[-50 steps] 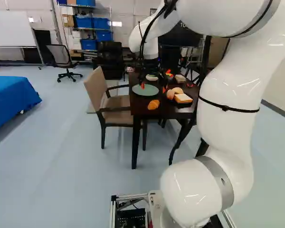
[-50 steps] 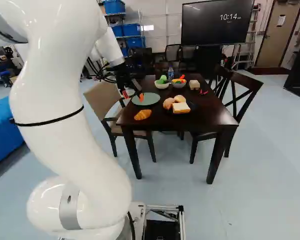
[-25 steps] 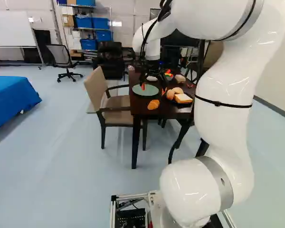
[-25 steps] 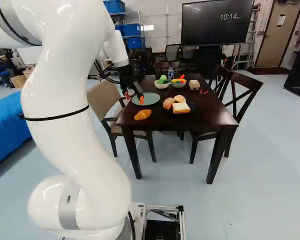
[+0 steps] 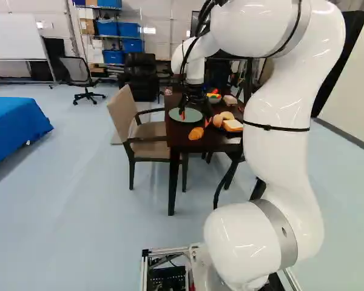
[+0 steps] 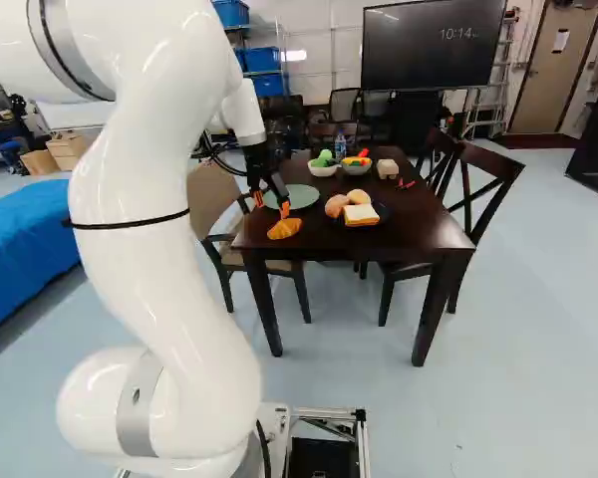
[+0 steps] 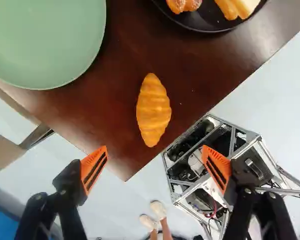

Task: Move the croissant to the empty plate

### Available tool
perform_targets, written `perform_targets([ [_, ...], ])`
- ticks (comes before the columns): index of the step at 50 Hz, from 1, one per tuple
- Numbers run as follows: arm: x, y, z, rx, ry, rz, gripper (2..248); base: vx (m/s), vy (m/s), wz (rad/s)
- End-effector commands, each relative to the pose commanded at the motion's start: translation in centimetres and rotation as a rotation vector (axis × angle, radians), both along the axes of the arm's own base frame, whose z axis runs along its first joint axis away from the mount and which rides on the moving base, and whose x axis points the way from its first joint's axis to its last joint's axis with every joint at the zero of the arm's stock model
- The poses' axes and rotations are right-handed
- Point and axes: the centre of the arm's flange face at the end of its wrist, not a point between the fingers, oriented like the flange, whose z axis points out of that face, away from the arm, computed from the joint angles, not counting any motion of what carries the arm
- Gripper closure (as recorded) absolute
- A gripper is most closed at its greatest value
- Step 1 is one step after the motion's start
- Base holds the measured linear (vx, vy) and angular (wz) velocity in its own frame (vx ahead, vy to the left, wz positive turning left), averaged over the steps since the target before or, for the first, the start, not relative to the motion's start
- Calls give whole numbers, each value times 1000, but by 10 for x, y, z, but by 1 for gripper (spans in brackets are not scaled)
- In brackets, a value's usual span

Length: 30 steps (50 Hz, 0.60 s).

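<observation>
End effector [image 6: 271,205] is wide open, gripping nothing; wrist view has its two orange pads [image 7: 94,167] spread well apart, far wider than the croissant [image 7: 154,110]. Croissant lies directly on the dark wood desk [image 7: 185,70], near the corner, just ahead of the end effector [image 7: 154,149] and roughly centered on the gap between the fingers. Its long axis runs roughly along the gripper's pointing direction, near tip close to the fingertip line as seen from the wrist. Can't tell exact height of the fingers over the wood. Green plate [image 7: 45,45] is bare, lying beside the croissant with a strip of wood between them, no contact. In the right base view the fingers show in front of that plate, on the croissant side. Black plate [image 7: 207,30] is on the croissant's other side, also apart, carrying round rolls [image 6: 337,206] and sliced bread [image 6: 361,215]. Farther back on the desk: two bowls, one with green items [image 6: 322,170], one with mixed colors [image 6: 356,169], plus a bottle [image 6: 341,148] behind them. Tan armchair [image 5: 122,113] stands at the desk's left side in the left base view.
</observation>
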Motion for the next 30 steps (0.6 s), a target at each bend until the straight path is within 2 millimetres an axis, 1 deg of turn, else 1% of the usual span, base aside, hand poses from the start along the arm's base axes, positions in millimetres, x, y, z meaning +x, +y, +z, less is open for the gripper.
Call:
perform_targets([
  [7, 8, 0, -11, 9, 3, -7, 3, 0, 0, 0],
  [15, 13, -9, -24, 8, 23, -23, 3, 0, 0, 0],
  [23, 14, -25, -24, 8, 23, -49, 3, 0, 0, 0],
  [30, 14, -25, -24, 8, 23, -50, 3, 0, 0, 0],
])
